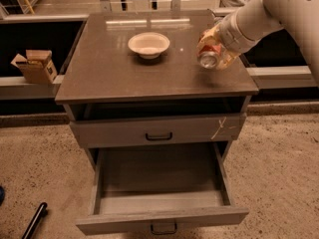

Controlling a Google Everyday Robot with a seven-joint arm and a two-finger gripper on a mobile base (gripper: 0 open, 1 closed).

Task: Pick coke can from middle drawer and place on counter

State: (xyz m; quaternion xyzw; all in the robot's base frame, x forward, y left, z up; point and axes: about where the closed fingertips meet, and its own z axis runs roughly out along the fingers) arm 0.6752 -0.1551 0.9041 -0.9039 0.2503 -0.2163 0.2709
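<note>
The can [209,58] is clasped tilted by the gripper [220,45] above the counter [124,78]; released thus, it could be rolled off.

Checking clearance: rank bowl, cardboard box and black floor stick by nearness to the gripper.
Gripper, holding the coke can over the counter's right side:
1. Bowl, on the counter, left in view.
2. Cardboard box, far left, off the counter.
3. Black stick, floor, bottom left.
</note>
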